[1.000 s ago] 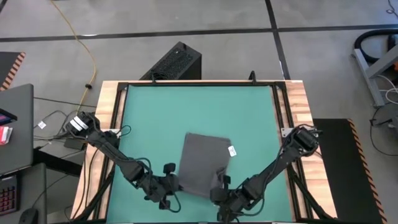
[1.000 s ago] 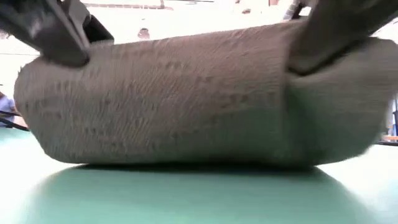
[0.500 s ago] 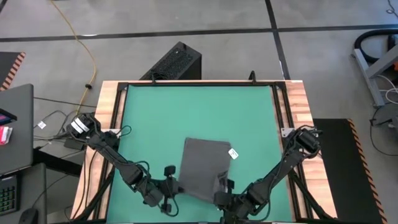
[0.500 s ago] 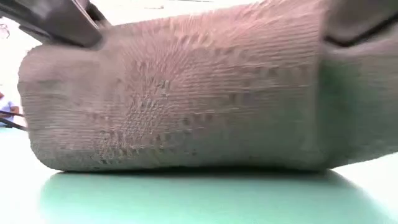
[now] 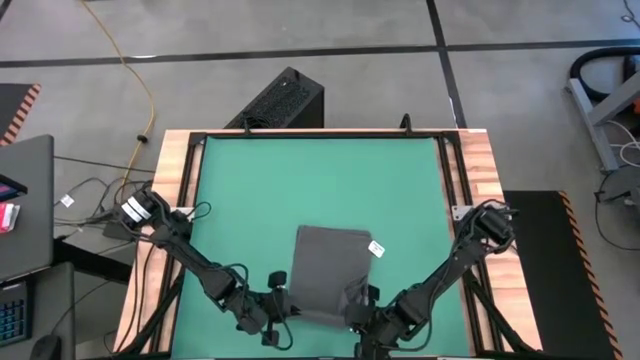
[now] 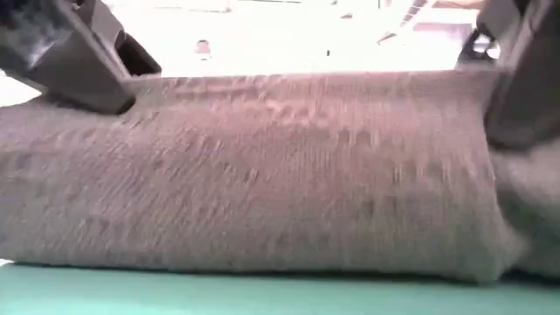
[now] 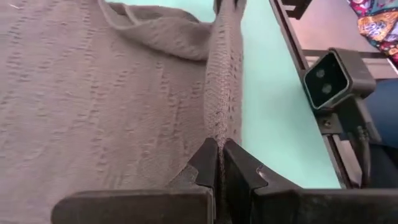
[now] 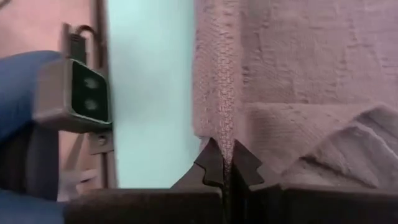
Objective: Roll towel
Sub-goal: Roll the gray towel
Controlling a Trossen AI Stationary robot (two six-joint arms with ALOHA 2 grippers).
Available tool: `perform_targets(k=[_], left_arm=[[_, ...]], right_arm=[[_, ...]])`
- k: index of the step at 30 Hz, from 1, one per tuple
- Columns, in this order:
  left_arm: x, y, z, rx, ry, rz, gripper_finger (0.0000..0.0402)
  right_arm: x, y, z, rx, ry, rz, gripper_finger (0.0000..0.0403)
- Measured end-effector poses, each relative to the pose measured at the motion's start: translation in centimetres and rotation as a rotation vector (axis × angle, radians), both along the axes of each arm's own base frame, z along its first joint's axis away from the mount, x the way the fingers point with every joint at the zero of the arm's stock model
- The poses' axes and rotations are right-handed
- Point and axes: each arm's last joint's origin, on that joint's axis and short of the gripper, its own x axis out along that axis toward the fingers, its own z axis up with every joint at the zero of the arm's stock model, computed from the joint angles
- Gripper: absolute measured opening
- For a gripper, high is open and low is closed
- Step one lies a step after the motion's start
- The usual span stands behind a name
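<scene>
Towel (image 5: pixel 328 272) lies near the table's (image 5: pixel 300 170) front edge, left gripper (image 5: pixel 284 305) and right gripper (image 5: pixel 358 310) each pinching a near corner. Uneven pulling would probably skew the roll, or thin fabric could slip free.

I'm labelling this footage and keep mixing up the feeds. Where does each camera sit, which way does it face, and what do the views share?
High view: above the table, straight down; both arms, the left gripper and right gripper at the towel.
Low view: table height, level across; towel fills it, both arms at the top corners.
Left wrist view: on the left arm; its fingers pinch the towel's edge.
Right wrist view: on the right arm; its fingers likewise.
Shared: all four show the towel; both wrist views show a small camera at the table edge.
</scene>
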Motion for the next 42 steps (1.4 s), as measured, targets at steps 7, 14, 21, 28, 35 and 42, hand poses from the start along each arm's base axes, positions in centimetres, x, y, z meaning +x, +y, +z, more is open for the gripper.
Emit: perform_targets(k=[7, 14, 21, 28, 35, 42], left_arm=[[0.7, 1.5, -0.4, -0.008, 0.061, 0.05, 0.0], [0.4, 0.9, -0.1, 0.034, 0.018, 0.014, 0.0], [0.4, 0.9, -0.2, 0.042, 0.017, 0.01, 0.0], [0.2, 1.0, -0.5, 0.051, 0.048, 0.015, 0.0], [0.2, 1.0, -0.5, 0.042, 0.05, 0.028, 0.0], [0.1, 0.8, -0.5, 0.056, 0.046, 0.012, 0.0]], right_arm=[[0.8, -0.8, 0.2, 0.124, 0.088, 0.006, 0.0015], [-0.4, 1.9, 1.6, 0.132, -0.013, 0.073, 0.0017], [-0.4, 1.4, 0.8, 0.086, 0.038, 0.046, 0.0043], [-0.9, 1.6, 0.4, 0.156, 0.139, 0.104, 0.0103], [-1.0, 1.5, 0.3, 0.136, 0.144, 0.093, 0.0116], [-0.5, 0.0, 2.3, -0.093, 0.128, 0.127, 0.0114]])
